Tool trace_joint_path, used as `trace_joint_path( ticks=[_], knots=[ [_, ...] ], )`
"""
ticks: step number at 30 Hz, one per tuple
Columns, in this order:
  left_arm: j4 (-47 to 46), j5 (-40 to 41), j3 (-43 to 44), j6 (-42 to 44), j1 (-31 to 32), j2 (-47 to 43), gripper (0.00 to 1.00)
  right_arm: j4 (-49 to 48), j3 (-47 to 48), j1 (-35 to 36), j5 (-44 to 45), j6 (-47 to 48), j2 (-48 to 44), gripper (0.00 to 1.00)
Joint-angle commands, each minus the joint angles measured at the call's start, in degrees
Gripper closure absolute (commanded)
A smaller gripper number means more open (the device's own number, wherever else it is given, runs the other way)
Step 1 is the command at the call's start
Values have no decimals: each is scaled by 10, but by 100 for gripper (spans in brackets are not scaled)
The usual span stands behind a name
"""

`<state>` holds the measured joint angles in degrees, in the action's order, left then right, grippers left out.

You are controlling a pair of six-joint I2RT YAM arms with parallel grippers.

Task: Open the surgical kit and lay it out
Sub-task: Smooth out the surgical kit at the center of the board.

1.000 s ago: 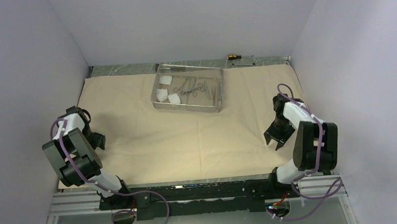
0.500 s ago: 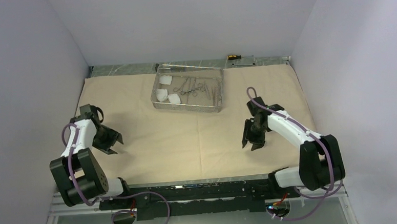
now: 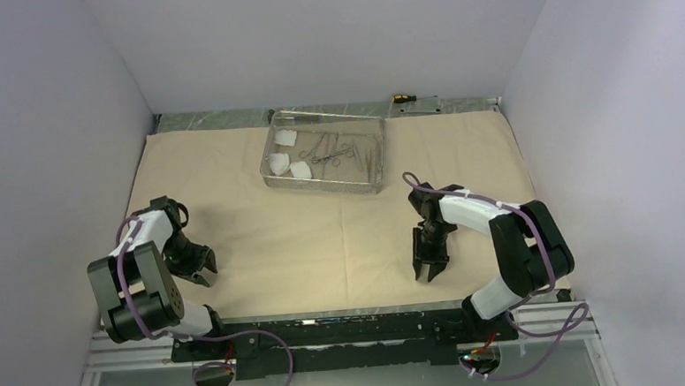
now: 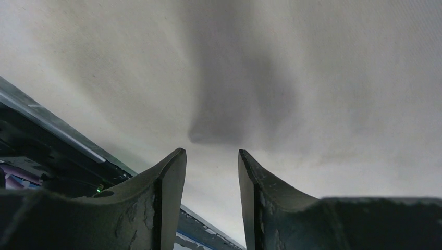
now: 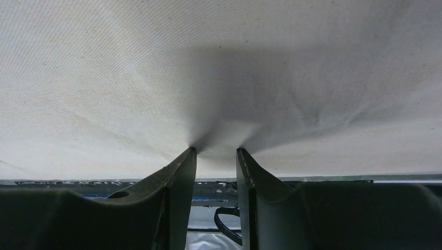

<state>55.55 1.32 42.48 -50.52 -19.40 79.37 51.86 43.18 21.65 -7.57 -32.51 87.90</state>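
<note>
The beige wrap cloth (image 3: pixel 323 229) lies spread flat over the table. At its back centre stands the steel wire-mesh tray (image 3: pixel 381 156), holding three white gauze pads (image 3: pixel 277 164), ring-handled clamps (image 3: pixel 332 149) and slim tweezers (image 3: pixel 368 156). My left gripper (image 3: pixel 203 264) hovers low over the cloth's front left part, jaws apart with nothing between them (image 4: pixel 208 151). My right gripper (image 3: pixel 428 272) points down at the cloth's front right part. Its fingertips (image 5: pixel 190 152) touch the cloth (image 5: pixel 156 78) beside the near hem, a gap between them (image 5: pixel 216 149).
A yellow-handled screwdriver (image 3: pixel 400 96) lies on the bare strip behind the cloth, at the back wall. The table's near metal rail (image 3: pixel 346 321) runs just in front of both grippers. Walls close in the left, right and back sides.
Both arms have swung inward and toward the near edge of the cloth. The left gripper moved right and down, the right gripper left and forward. Both pairs of jaws have narrowed.
</note>
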Motion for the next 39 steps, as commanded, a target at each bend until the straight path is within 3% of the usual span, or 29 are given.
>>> trace_joint_path(
  ticks=[1, 13, 21, 26, 33, 39],
  knots=[
    [11, 50, 32, -17, 1, 30, 52, 12, -5, 2, -10, 14, 27, 62],
    [19, 84, 61, -23, 1, 50, 51, 47, -30, 3, -63, 6, 61, 63],
    [36, 98, 138, 25, 1, 23, 48, 94, 119, -15, 33, 0, 19, 60],
    [32, 102, 184, 60, 1, 9, 46, 58, 169, -115, 113, 11, 21, 59],
    [-3, 70, 239, 97, 1, 31, 44, -57, 212, -263, 301, 39, 63, 59],
    [-18, 59, 259, 126, 1, 62, 43, -85, 218, -327, 328, 147, 113, 59]
  ],
)
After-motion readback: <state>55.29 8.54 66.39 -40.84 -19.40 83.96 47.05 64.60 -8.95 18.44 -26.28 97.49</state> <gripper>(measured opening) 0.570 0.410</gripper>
